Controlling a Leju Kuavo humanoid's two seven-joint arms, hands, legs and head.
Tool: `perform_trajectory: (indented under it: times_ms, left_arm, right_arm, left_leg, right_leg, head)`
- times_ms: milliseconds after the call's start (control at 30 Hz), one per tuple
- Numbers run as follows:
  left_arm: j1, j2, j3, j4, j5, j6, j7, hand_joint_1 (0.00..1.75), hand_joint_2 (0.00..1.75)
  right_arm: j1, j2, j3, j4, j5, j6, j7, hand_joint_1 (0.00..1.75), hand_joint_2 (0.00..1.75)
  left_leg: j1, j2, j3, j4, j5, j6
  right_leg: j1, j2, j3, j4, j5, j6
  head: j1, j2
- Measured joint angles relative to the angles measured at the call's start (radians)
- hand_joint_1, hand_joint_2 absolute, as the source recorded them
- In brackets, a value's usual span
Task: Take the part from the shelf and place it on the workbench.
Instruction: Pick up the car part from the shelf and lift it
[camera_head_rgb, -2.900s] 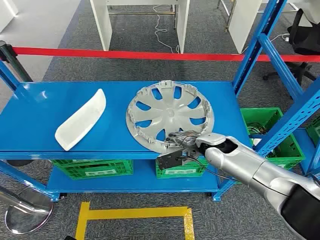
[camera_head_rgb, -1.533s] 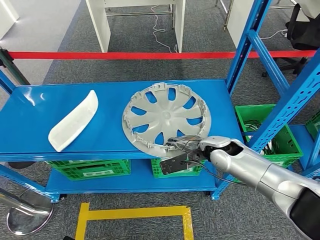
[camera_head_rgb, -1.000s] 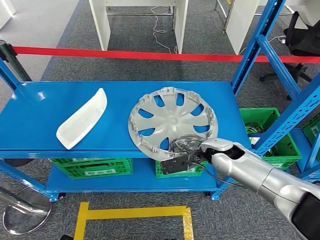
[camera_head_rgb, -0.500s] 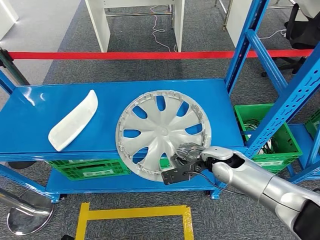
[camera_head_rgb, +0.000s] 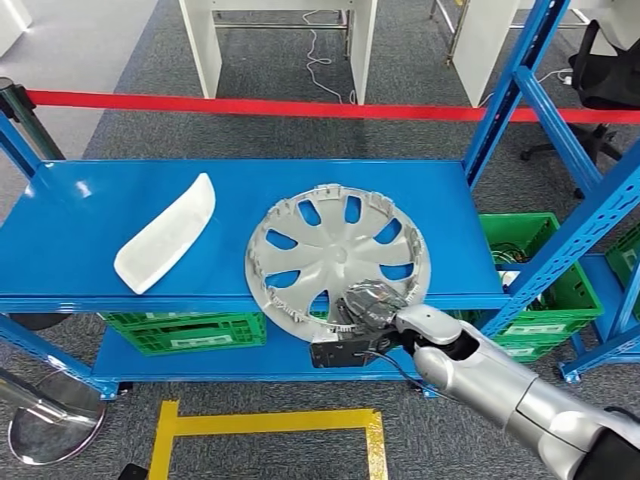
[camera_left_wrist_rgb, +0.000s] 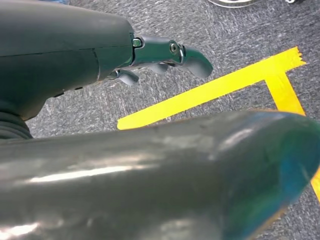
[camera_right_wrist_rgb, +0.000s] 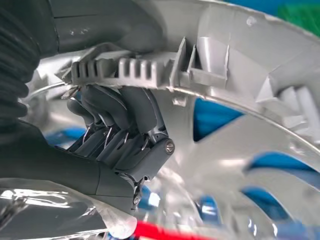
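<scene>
One right robot hand (camera_head_rgb: 367, 318) clamps hubcap (camera_head_rgb: 337, 252) near rim, overhanging shelf (camera_head_rgb: 90, 225) front edge.

The right hand (camera_head_rgb: 367, 318) covers the near rim of the hubcap (camera_head_rgb: 337, 252) in the head view, so where its fingers meet the plastic cannot be made out there. In the right wrist view the fingers (camera_right_wrist_rgb: 113, 107) curl behind the ribbed rim and their tips are hidden, while the far spokes of the hubcap blur into blue patches. The right arm (camera_head_rgb: 513, 395) is cut off at the picture's lower right corner. Green crates (camera_head_rgb: 185, 332) under the shelf (camera_head_rgb: 98, 240) are mostly hidden by its deck; their contents cannot be told. In the left wrist view, the left hand (camera_left_wrist_rgb: 162, 55) shows partly, past a blurred silver shape.
</scene>
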Motion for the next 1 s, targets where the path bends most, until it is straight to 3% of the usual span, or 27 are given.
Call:
perform_trajectory:
  times_ms: [33, 67, 167, 233, 300, 367, 400, 467, 500, 533, 567, 600, 667, 700, 733, 867, 933, 1000]
  left_arm:
    - [0.0, -0.001, 0.0, 0.0, 0.0, 0.0, 0.0, 0.0, 0.0]
    - [0.0, -0.003, 0.0, 0.0, -0.001, 0.0, 0.0, 0.0, 0.0]
    - [0.0, -0.007, -0.001, 0.0, 0.0, -0.003, -0.004, 0.0, 0.0]
    - [-0.001, -0.007, -0.001, 0.0, 0.005, -0.017, -0.015, 0.0, 0.0]
    - [-0.002, -0.007, -0.001, 0.0, 0.017, -0.037, -0.033, 0.0, 0.87]
    - [-0.002, -0.008, -0.001, 0.0, 0.027, -0.05, -0.048, 0.0, 1.75]
    - [-0.003, -0.008, -0.001, 0.0, 0.029, -0.052, -0.053, 0.0, 1.75]
    - [-0.004, -0.006, -0.001, 0.0, 0.032, -0.052, -0.056, 0.0, 1.75]
    - [-0.005, -0.006, -0.001, 0.0, 0.033, -0.052, -0.057, 0.0, 1.75]
    - [-0.005, -0.006, -0.001, 0.0, 0.033, -0.051, -0.057, 0.0, 1.75]
    - [-0.005, -0.006, -0.001, 0.0, 0.033, -0.051, -0.057, 0.0, 1.75]
    - [-0.005, -0.006, -0.001, 0.0, 0.033, -0.05, -0.057, 0.0, 1.75]
    - [-0.005, -0.005, -0.001, 0.0, 0.033, -0.049, -0.057, 0.0, 1.75]
    - [-0.006, -0.004, -0.001, 0.0, 0.033, -0.049, -0.057, 0.0, 1.75]
    - [-0.006, -0.004, -0.001, 0.0, 0.033, -0.048, -0.057, 0.0, 1.75]
    - [-0.004, -0.005, -0.001, 0.0, 0.033, -0.046, -0.056, 0.0, 1.75]
    - [-0.005, -0.007, -0.001, 0.0, 0.033, -0.045, -0.056, 0.0, 1.75]
    - [-0.006, -0.007, -0.001, 0.0, 0.032, -0.046, -0.056, 0.0, 1.75]
  right_arm:
    - [0.02, 0.006, -0.018, -0.012, 0.018, -0.02, 0.002, 1.75, 1.75]
    - [0.037, 0.011, -0.035, -0.024, 0.034, -0.037, 0.002, 1.75, 1.75]
    - [0.072, 0.028, -0.09, -0.066, 0.072, -0.084, -0.003, 1.75, 1.75]
    - [0.09, 0.042, -0.125, -0.094, 0.094, -0.113, -0.01, 1.75, 1.75]
    - [0.11, 0.054, -0.156, -0.121, 0.113, -0.134, -0.018, 1.75, 1.75]
    - [0.124, 0.062, -0.184, -0.142, 0.122, -0.148, -0.023, 1.75, 1.75]
    - [0.128, 0.065, -0.196, -0.15, 0.125, -0.152, -0.023, 1.75, 1.75]
    - [0.136, 0.07, -0.212, -0.161, 0.129, -0.155, -0.025, 1.75, 1.75]
    - [0.142, 0.072, -0.215, -0.164, 0.131, -0.155, -0.025, 1.75, 1.75]
    - [0.148, 0.074, -0.217, -0.167, 0.133, -0.155, -0.026, 1.75, 1.75]
    - [0.154, 0.075, -0.219, -0.169, 0.134, -0.155, -0.026, 1.75, 1.75]
    - [0.158, 0.076, -0.221, -0.172, 0.135, -0.155, -0.026, 1.75, 1.75]
    - [0.163, 0.077, -0.227, -0.178, 0.137, -0.155, -0.026, 1.75, 1.75]
    - [0.164, 0.078, -0.23, -0.18, 0.138, -0.155, -0.026, 1.75, 1.75]
    - [0.166, 0.078, -0.232, -0.181, 0.141, -0.155, -0.025, 1.75, 1.75]
    - [0.176, 0.079, -0.239, -0.19, 0.15, -0.156, -0.026, 1.75, 1.75]
    - [0.178, 0.079, -0.242, -0.194, 0.149, -0.156, -0.029, 1.75, 1.75]
    - [0.182, 0.079, -0.241, -0.194, 0.148, -0.151, -0.036, 1.75, 1.75]
  left_leg:
    - [0.0, -0.001, 0.0, 0.001, 0.0, 0.0]
    - [0.0, -0.003, 0.0, 0.002, -0.001, 0.0]
    - [-0.003, -0.006, -0.002, 0.008, -0.006, -0.009]
    - [-0.007, -0.006, -0.008, 0.013, -0.008, -0.018]
    - [-0.008, -0.005, -0.011, 0.015, -0.008, -0.027]
    - [-0.006, -0.004, -0.02, 0.037, -0.029, -0.037]
    - [-0.005, -0.004, -0.036, 0.077, -0.054, -0.042]
    - [-0.004, -0.003, -0.095, 0.211, -0.118, -0.049]
    - [-0.003, -0.003, -0.124, 0.274, -0.14, -0.051]
    - [-0.003, -0.003, -0.142, 0.307, -0.143, -0.051]
    - [-0.003, -0.003, -0.141, 0.301, -0.126, -0.049]
    - [-0.003, -0.003, -0.122, 0.254, -0.091, -0.047]
    - [-0.006, -0.003, -0.061, 0.116, -0.019, -0.037]
    - [-0.007, -0.003, -0.038, 0.062, -0.002, -0.033]
    - [-0.009, -0.003, -0.027, 0.034, 0.002, -0.029]
    - [-0.006, -0.002, -0.023, 0.015, -0.002, -0.014]
    - [-0.002, -0.002, -0.019, 0.01, 0.0, -0.005]
    - [-0.003, -0.001, -0.02, 0.011, -0.001, -0.001]
  right_leg:
    - [0.0, 0.0, -0.012, 0.025, 0.0, 0.001]
    - [0.0, 0.0, -0.004, 0.008, 0.02, 0.0]
    - [0.0, -0.003, 0.092, -0.192, 0.112, -0.007]
    - [0.002, -0.004, 0.125, -0.257, 0.123, -0.015]
    - [0.001, -0.002, 0.127, -0.259, 0.121, -0.026]
    - [-0.001, -0.003, 0.128, -0.262, 0.122, -0.039]
    - [-0.003, -0.003, 0.129, -0.263, 0.123, -0.044]
    - [-0.002, -0.003, 0.129, -0.263, 0.122, -0.051]
    - [-0.001, -0.003, 0.13, -0.263, 0.121, -0.052]
    - [-0.001, -0.003, 0.131, -0.262, 0.12, -0.052]
    - [0.0, -0.003, 0.132, -0.261, 0.119, -0.052]
    - [0.0, -0.003, 0.135, -0.261, 0.118, -0.052]
    - [0.003, -0.002, 0.139, -0.26, 0.113, -0.048]
    - [0.004, -0.001, 0.138, -0.259, 0.112, -0.044]
    - [0.006, -0.001, 0.135, -0.258, 0.112, -0.04]
    - [0.007, -0.002, 0.122, -0.245, 0.099, -0.02]
    - [0.004, -0.002, 0.078, -0.157, 0.05, -0.012]
    - [0.002, -0.002, 0.01, -0.021, -0.004, -0.007]
  head:
    - [0.0, 0.0]
    - [0.0, 0.0]
    - [0.0, 0.0]
    - [-0.001, 0.0]
    - [-0.001, 0.0]
    - [-0.001, 0.0]
    - [-0.002, 0.0]
    - [-0.003, 0.0]
    - [-0.002, 0.0]
    - [-0.002, 0.0]
    - [-0.002, 0.0]
    - [-0.002, 0.0]
    - [-0.002, 0.0]
    - [-0.002, 0.0]
    - [-0.001, 0.0]
    - [0.001, 0.0]
    - [0.005, 0.0]
    - [0.007, 0.0]
